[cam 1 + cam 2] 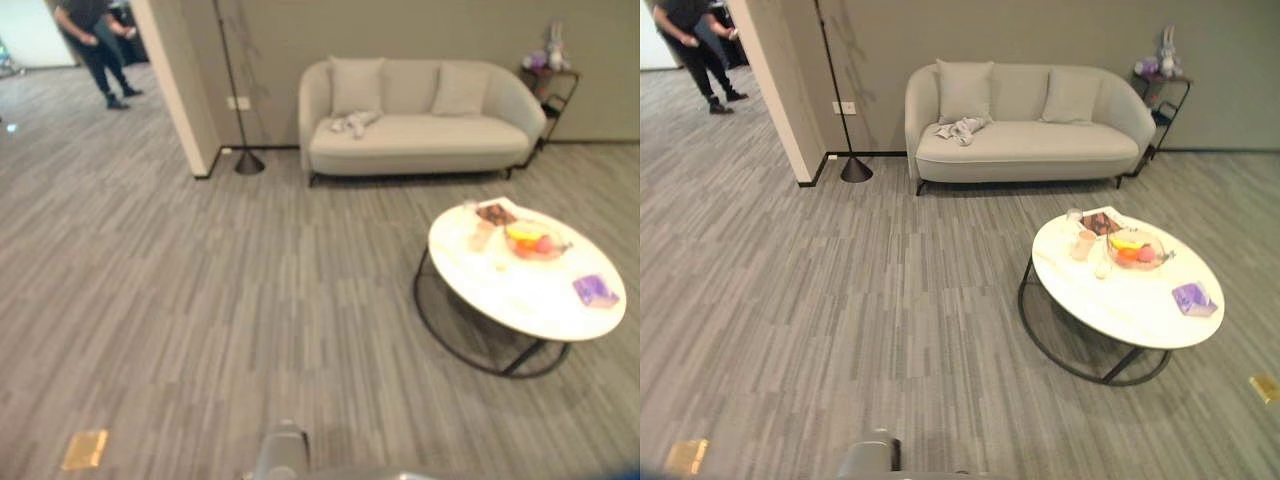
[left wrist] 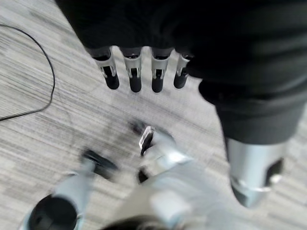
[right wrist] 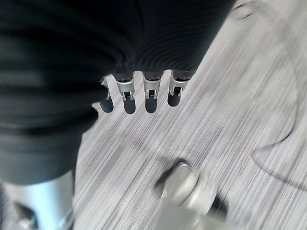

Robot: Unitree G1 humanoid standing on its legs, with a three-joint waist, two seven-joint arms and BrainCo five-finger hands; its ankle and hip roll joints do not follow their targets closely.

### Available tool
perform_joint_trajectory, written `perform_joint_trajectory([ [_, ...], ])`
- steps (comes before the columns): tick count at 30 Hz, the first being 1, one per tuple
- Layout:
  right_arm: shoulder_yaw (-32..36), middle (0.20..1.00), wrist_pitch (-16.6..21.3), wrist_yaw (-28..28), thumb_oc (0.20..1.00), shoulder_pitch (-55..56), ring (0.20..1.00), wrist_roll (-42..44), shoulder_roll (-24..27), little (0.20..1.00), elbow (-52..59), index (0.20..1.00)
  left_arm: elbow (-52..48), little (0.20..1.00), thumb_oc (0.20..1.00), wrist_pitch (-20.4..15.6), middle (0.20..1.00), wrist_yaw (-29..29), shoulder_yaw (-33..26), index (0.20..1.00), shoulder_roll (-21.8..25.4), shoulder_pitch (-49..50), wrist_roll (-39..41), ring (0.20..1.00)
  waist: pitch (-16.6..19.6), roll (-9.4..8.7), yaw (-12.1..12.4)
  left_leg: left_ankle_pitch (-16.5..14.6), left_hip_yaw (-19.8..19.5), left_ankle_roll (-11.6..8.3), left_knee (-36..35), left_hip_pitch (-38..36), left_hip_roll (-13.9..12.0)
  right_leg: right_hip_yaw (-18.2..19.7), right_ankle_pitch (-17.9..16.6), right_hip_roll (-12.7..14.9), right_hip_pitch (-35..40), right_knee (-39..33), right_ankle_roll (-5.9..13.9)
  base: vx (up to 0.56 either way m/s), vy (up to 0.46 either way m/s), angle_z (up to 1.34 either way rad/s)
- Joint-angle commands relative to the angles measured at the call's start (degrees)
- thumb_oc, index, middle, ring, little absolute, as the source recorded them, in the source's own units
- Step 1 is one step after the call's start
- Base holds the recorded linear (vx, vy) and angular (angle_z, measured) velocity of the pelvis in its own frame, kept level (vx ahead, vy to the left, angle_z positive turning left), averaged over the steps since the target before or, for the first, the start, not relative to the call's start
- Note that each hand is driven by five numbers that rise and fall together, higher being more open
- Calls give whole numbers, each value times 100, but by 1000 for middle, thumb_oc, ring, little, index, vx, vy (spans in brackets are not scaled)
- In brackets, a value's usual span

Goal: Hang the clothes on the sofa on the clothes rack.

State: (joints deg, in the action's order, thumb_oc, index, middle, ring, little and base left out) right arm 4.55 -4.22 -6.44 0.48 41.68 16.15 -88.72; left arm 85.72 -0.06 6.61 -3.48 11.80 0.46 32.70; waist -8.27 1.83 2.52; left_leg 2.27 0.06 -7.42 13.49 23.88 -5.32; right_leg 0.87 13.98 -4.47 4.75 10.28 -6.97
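I see the crumpled clothes (image 1: 960,129) lying on the sofa (image 1: 1025,140) seat at 12 o'clock, well apart, so left hand (image 2: 139,72) and right hand (image 3: 139,93) hang relaxed, holding nothing.

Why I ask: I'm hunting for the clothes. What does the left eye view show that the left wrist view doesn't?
Left eye view: the clothes crumpled on the sofa, near its left end, a round table closer in, and a person far off. Left wrist view: the left hand, fingers straight, holding nothing. Both: the grey striped floor.
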Motion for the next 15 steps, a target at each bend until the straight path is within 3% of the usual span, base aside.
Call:
perform_joint_trajectory([
  [1, -611, 1000, 232, -21, 1000, -142, 1000, -308, -147, 1000, 463, 1000, 202, 1000, 1000, -74, 1000, -61, -250, 1000, 295, 20, 89, 1000, -240, -306, 494, 931, -158, 346, -1180, 310, 382, 212, 149, 323, 958, -599, 607, 389, 61, -21],
  [2, -611, 1000, 231, -20, 1000, -142, 1000, -308, -148, 1000, 464, 1000, 204, 1000, 1000, -75, 1000, -60, -251, 1000, 296, 19, 89, 1000, -239, -301, 500, 942, -157, 344, -1195, 306, 372, 219, 143, 316, 953, -599, 606, 450, 75, -43],
  [3, -871, 1000, 308, 8, 1000, -319, 1000, -570, -125, 1000, 651, 1000, 390, 1000, 1000, -106, 1000, -144, -285, 1000, 394, 91, -75, 1000, -267, -363, 689, 985, -209, 277, -1514, 514, 367, 352, 360, 365, 1197, -575, 625, 492, 119, -36],
  [5, -1195, 1000, 358, 119, 1000, -676, 1000, -1019, -63, 1000, 977, 1000, 560, 1000, 1000, -54, 1000, -299, -442, 1000, 533, 199, -385, 1000, -216, -422, 1000, 1098, 232, 232, -1700, 863, 175, 584, 558, 549, 1612, -615, 737, 970, 321, -58],
  [6, -1587, 1000, 348, 114, 1000, -1074, 1000, -1419, -69, 1000, 1432, 1000, 726, 1000, 1000, 12, 1000, -334, -728, 1000, 564, 494, -527, 1000, 6, -560, 1308, 1214, 602, 314, -1660, 789, -85, 697, 610, 848, 1949, -605, 912, 1431, 509, -101],
  [7, -1680, 1000, 390, 72, 1000, -1169, 1000, -1480, -142, 1000, 1656, 1000, 805, 1000, 1000, -68, 1000, -302, -804, 1000, 583, 678, -708, 1000, 187, -660, 1489, 1448, 578, 352, -1229, 865, -139, 608, 423, 1018, 2156, -572, 1011, 1507, 532, -132],
  [8, -1740, 1000, 373, 25, 1000, -1247, 1000, -1530, -219, 1000, 1838, 1000, 767, 1000, 1000, -12, 1000, -256, -751, 1000, 550, 708, -745, 1000, 326, -764, 1550, 1666, 582, 324, -866, 908, -100, 476, 54, 1217, 2115, -456, 1125, 1203, 364, -127],
  [9, -1733, 1000, 387, -22, 1000, -1390, 1000, -1345, -275, 1000, 1904, 1000, 719, 1000, 1000, -59, 1000, -250, -670, 1000, 623, 620, -705, 1000, 439, -937, 1629, 1571, 579, 330, -153, 1194, 13, 324, -706, 1377, 2055, -156, 1331, 993, 312, -101],
  [10, -1770, 1000, 382, 0, 1000, -1467, 1000, -1313, -314, 1000, 2022, 1000, 659, 1000, 1000, 23, 1000, -192, -630, 1000, 586, 606, -706, 1000, 530, -986, 1647, 1394, 646, 433, 107, 1095, 37, 211, -1230, 1495, 1949, 93, 1484, 992, 316, -62],
  [11, -1867, 1000, 439, 5, 1000, -1567, 1000, -1333, -391, 1000, 2170, 1000, 640, 1000, 1000, -1, 1000, -191, -526, 1000, 596, 559, -880, 1000, 592, -1026, 1732, 1212, 737, 526, 254, 1022, 76, 51, -1984, 1628, 1931, 508, 1595, 581, 211, 4],
  [12, -1867, 1000, 439, 6, 1000, -1566, 1000, -1333, -390, 1000, 2171, 1000, 641, 1000, 1000, -1, 1000, -191, -525, 1000, 596, 559, -880, 1000, 600, -1017, 1745, 1216, 740, 526, 248, 1023, 59, 68, -1997, 1620, 1921, 501, 1594, 822, 398, 26],
  [13, -2069, 1000, 461, 65, 1000, -1608, 1000, -1389, -513, 1000, 2728, 1000, 417, 1000, 1000, 60, 1000, -163, -351, 1000, 569, 478, -936, 1000, 621, -886, 1700, 718, 814, 888, 183, 549, 199, -377, -3109, 1841, 1367, 1635, 1525, 780, 442, 22],
  [14, -2217, 1000, 454, 1, 1000, -1549, 1000, -1349, -548, 1000, 3062, 1000, 300, 1000, 1000, 50, 1000, -170, -302, 1000, 566, 439, -864, 1000, 574, -779, 1553, 512, 762, 1013, -13, 52, 377, -345, -3318, 1634, 865, 2271, 1391, 782, 441, 7],
  [15, -2217, 1000, 453, 1, 1000, -1548, 1000, -1349, -548, 1000, 3062, 1000, 300, 1000, 1000, 50, 1000, -170, -302, 1000, 566, 439, -864, 1000, 575, -779, 1554, 512, 763, 1013, -13, 52, 376, -344, -3319, 1633, 864, 2271, 1391, 873, 328, 13],
])
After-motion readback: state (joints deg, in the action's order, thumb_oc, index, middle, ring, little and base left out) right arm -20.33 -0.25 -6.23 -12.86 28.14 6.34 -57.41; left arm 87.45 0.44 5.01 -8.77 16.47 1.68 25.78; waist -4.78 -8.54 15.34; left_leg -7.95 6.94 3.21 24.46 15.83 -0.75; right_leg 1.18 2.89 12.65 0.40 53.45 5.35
